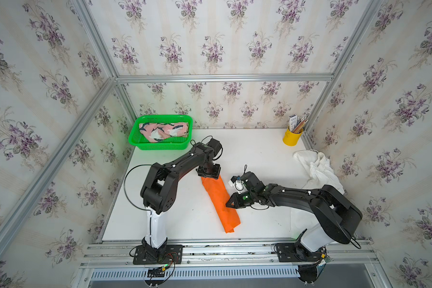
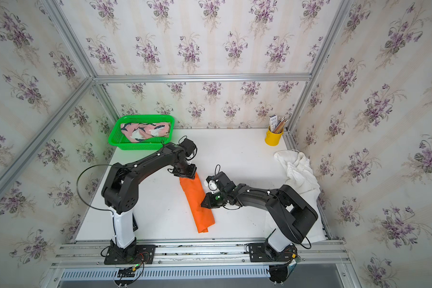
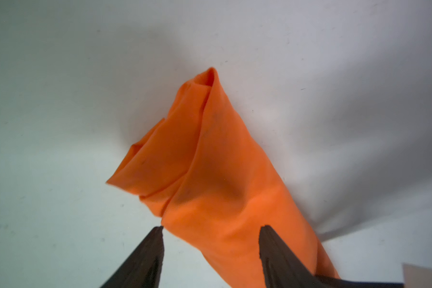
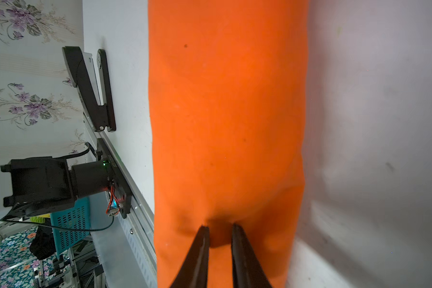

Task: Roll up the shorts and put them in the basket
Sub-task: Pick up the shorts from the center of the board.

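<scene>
The orange shorts (image 1: 220,204) (image 2: 197,202) lie as a long folded strip in the middle of the white table. My left gripper (image 1: 208,175) (image 3: 211,228) hangs over the strip's far end, open; one fingertip is beside the cloth's edge and the other over the orange shorts (image 3: 210,162). My right gripper (image 1: 227,204) (image 4: 220,225) is at the strip's middle, its narrow jaws part open over the orange shorts (image 4: 225,112). The pink printed shorts (image 1: 162,131) lie in the green basket (image 1: 160,147). The white shorts (image 1: 317,169) lie crumpled at the right edge.
A yellow cup (image 1: 292,136) of pencils stands in the far right corner. Metal frame posts and wallpapered walls close in the table on three sides. A rail with both arm bases runs along the near edge.
</scene>
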You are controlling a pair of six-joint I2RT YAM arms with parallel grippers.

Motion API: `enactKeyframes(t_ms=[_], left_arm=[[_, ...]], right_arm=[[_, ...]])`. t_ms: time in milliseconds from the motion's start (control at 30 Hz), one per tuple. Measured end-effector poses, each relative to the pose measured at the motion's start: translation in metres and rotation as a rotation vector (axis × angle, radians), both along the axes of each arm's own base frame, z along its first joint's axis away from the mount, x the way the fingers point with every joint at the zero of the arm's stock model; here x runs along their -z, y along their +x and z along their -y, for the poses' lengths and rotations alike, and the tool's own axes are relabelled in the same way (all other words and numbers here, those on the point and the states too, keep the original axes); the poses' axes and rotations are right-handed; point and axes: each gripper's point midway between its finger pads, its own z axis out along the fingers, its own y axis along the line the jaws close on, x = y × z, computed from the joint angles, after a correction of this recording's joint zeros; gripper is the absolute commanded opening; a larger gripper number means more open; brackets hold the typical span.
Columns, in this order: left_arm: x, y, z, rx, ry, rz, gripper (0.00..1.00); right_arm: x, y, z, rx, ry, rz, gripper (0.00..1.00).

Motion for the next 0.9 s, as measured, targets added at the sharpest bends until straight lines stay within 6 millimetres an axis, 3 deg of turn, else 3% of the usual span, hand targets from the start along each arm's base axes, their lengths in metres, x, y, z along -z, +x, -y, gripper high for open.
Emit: enactKeyframes(t_ms=[100,200,333,600,700,767,900], left_arm=[[-0.006,-0.023,-0.011,-0.072,-0.02,-0.017,0.75],[0.006,-0.054,-0.016,-0.152,-0.072,-0.095,0.85],[0.026,-0.084,-0.005,-0.26,-0.221,-0.189,0.95],[0.053,-0.088,0.024,-0.367,-0.393,-0.252,0.99],[0.059,-0.085,0.041,-0.373,-0.467,-0.286,0.88],[0.06,-0.083,0.052,-0.36,-0.522,-0.296,0.72],[0.063,-0.079,0.055,-0.359,-0.537,-0.281,0.5]], right_arm=[[-0.009,0.005,-0.003,0.011,0.011,0.016,0.22],[-0.013,0.009,-0.006,0.015,0.015,0.026,0.22],[-0.015,0.01,-0.004,0.024,-0.001,0.03,0.23],[-0.027,0.014,0.0,0.04,-0.002,0.06,0.23],[-0.031,0.016,0.0,0.046,-0.001,0.067,0.23],[-0.033,0.016,0.001,0.049,-0.001,0.071,0.23],[-0.035,0.017,0.005,0.061,-0.013,0.078,0.22]])
